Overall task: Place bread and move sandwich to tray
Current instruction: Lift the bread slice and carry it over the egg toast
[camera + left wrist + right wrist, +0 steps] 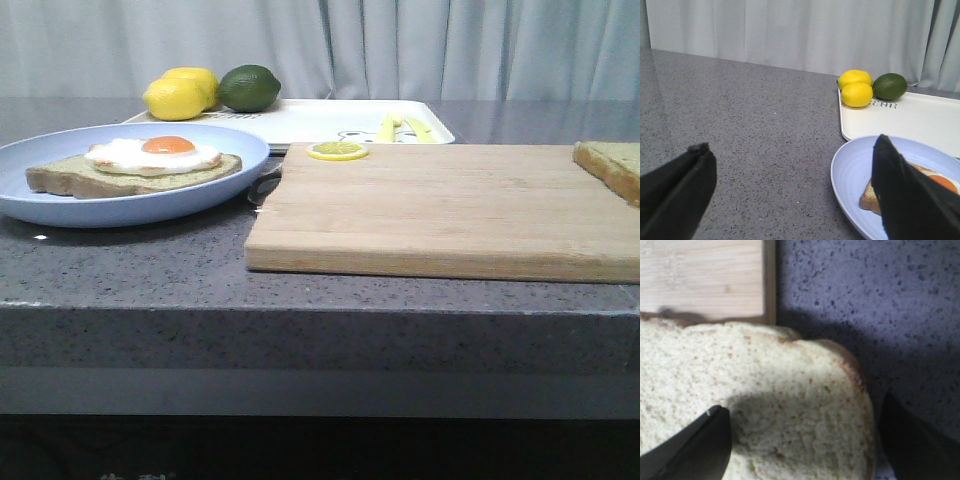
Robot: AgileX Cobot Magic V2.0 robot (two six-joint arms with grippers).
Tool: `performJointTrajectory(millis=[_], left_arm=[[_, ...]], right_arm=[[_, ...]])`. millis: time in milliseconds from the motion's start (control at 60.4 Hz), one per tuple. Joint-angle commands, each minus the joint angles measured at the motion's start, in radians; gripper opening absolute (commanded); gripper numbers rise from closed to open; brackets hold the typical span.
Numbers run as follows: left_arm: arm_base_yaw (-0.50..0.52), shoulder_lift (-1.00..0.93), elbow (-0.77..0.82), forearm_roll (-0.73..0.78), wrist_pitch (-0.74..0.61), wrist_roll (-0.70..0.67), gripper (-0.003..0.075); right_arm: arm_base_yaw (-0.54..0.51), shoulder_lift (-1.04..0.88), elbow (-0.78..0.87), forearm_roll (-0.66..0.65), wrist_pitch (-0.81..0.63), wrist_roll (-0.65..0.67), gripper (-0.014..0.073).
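The right gripper [805, 440], wide open, hangs right over the bread [755, 405] near the table's right edge; the left gripper [790, 190], also wide, is farther.

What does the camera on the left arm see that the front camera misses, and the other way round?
Only the left wrist view shows the left gripper, its dark fingers spread open over the counter beside the light-blue plate.

Only the front view shows the wooden board, the lemon slice at its back corner, and the loose bread at its far right end.

Both show the plate with the egg-topped slice, the white tray, two lemons and the green fruit.
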Motion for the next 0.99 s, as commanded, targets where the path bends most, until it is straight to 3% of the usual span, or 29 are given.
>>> performJointTrajectory(millis=[0,116,232,298,646,844,977], left_arm=[[-0.002,0.008,-0.040,-0.003,-0.081,-0.008,0.0620],[-0.002,0.008,-0.040,-0.003,-0.081,-0.008,0.0620],[-0.002,0.008,-0.040,-0.003,-0.081,-0.008,0.0620],[-0.002,0.008,-0.040,-0.003,-0.081,-0.008,0.0620],[-0.002,0.008,-0.040,-0.003,-0.081,-0.008,0.0620],[-0.002,0.008,-0.040,-0.003,-0.081,-0.008,0.0620],[-0.002,0.008,-0.040,-0.003,-0.081,-0.008,0.0620]], right_arm=[[-0.007,-0.040,-0.032,0.035,0.017,-0.014,0.0566],[-0.007,-0.040,-0.032,0.035,0.022,-0.014,0.0332],[-0.007,-0.040,-0.032,0.035,0.023,-0.013,0.0021],[-0.007,-0.041,-0.032,0.036,0.024,-0.013,-0.0090],[-0.007,-0.147,-0.076,0.139,0.062,-0.009,-0.0075],[0.003,-0.200,-0.129,0.402,0.189,-0.009,-0.0075],[0.057,-0.201,-0.126,0.561,0.153,-0.026,-0.0075]])
